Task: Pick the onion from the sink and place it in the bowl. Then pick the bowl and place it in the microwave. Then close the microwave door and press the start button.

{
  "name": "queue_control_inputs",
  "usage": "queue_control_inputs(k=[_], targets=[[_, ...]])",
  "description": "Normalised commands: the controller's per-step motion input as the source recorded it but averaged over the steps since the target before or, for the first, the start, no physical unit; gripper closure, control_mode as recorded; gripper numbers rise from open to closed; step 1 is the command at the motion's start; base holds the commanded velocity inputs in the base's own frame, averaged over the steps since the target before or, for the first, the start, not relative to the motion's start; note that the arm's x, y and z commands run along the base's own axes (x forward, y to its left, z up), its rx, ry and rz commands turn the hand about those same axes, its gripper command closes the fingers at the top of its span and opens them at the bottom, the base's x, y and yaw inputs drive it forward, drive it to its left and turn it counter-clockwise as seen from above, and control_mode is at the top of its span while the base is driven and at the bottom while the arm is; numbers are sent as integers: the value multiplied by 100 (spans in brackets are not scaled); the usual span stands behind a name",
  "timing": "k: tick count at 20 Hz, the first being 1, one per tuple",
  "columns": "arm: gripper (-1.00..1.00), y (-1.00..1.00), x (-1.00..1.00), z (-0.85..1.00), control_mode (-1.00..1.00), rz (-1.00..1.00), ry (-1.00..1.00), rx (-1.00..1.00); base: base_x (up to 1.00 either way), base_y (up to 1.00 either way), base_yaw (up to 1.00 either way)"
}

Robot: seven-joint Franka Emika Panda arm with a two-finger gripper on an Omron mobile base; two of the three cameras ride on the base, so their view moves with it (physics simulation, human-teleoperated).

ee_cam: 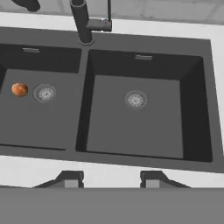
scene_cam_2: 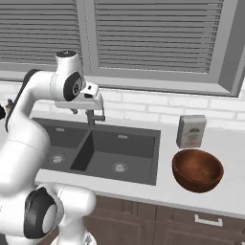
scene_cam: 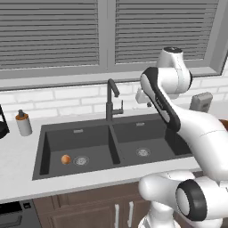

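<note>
The onion (scene_cam: 66, 159) is lying in the sink's (scene_cam: 118, 133) left basin (just beside the drain (scene_cam: 81, 160)).

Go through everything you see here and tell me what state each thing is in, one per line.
Small orange-tan onion: lying in the left basin, beside the drain, untouched.
Dark charcoal double-basin sink: right basin bare.
Reddish-brown wooden bowl: upright on the counter, nothing inside.
Two-finger gripper: open, holding nothing, above the sink.

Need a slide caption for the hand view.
Onion beside the left drain of the sink, open gripper above the front rim.
</note>
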Motion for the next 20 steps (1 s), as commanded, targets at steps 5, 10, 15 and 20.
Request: queue_control_inputs(k=[5,10,15,20], targets=[[-100,50,-56,-7,-100,3,-5,-5,0,0,0],[-100,100,-14,-42,-100,-4,0,-9,0,0,0],[-100,85,10,-89,-100,0,0,13,0,0,0],[-100,36,9,-75,-100,12,4,15,0,0,0]])
